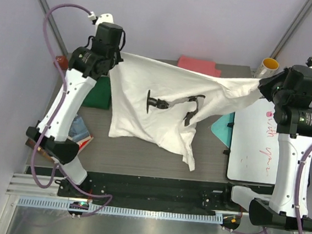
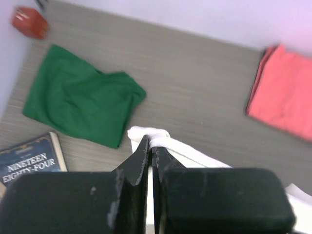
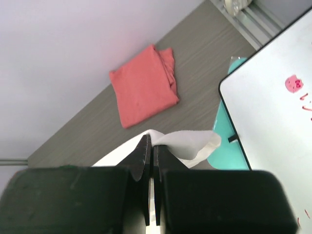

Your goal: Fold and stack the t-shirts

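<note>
The large white t-shirt (image 1: 157, 109) with a black print hangs stretched in the air between both arms above the table. My left gripper (image 1: 115, 58) is shut on its left corner, seen bunched at the fingertips in the left wrist view (image 2: 152, 136). My right gripper (image 1: 261, 85) is shut on its right corner, which also shows in the right wrist view (image 3: 187, 144). The folded dark green t-shirt (image 2: 80, 100) lies at the left (image 1: 97, 97). The folded coral-pink t-shirt (image 3: 144, 85) lies at the back (image 1: 197, 63), also in the left wrist view (image 2: 285, 95).
A white board (image 1: 258, 143) with red marks lies at the right over a teal sheet (image 1: 224, 126). A book (image 2: 29, 161) lies at the front left (image 1: 80, 132). A yellow-rimmed cup (image 1: 270, 65) stands at the back right, a red object (image 2: 29, 22) at the back left.
</note>
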`<state>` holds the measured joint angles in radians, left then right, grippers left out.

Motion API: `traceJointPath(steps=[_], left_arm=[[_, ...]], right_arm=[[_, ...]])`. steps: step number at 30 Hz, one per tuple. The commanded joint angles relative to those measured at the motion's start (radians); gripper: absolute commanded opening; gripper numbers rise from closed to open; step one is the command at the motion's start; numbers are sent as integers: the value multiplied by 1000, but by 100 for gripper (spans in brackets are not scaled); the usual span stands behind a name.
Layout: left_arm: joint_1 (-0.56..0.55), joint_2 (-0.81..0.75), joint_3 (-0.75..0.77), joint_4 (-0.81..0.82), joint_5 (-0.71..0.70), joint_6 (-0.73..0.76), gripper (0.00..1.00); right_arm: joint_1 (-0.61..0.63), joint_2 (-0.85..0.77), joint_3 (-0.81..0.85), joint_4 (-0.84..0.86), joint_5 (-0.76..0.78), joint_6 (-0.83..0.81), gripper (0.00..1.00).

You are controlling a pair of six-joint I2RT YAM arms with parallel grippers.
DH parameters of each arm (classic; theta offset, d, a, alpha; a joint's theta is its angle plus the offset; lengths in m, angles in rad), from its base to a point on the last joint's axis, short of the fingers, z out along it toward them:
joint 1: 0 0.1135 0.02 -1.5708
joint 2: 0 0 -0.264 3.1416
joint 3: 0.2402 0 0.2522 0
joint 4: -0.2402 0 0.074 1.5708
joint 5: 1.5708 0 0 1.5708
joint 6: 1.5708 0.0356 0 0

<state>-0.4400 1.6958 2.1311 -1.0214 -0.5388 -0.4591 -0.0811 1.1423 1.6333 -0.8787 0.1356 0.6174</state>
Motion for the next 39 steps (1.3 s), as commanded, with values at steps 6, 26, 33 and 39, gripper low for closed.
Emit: traceJointPath(steps=[6,26,33,39], left_arm=[[1,-244,-28,-25,-202,36,0],[1,-659,-74,116,-375,194,0],[-3,-662,-89,113,-342,218,0],[0,-582,-226,95,-371,172,0]], right_arm=[[-11,-30,235,84,38,-152,1],[66,-159,564,-157,180,-320,1],[81,-108,657,-197,194,-303,1],[113,28,591,-165,93,-260,1]])
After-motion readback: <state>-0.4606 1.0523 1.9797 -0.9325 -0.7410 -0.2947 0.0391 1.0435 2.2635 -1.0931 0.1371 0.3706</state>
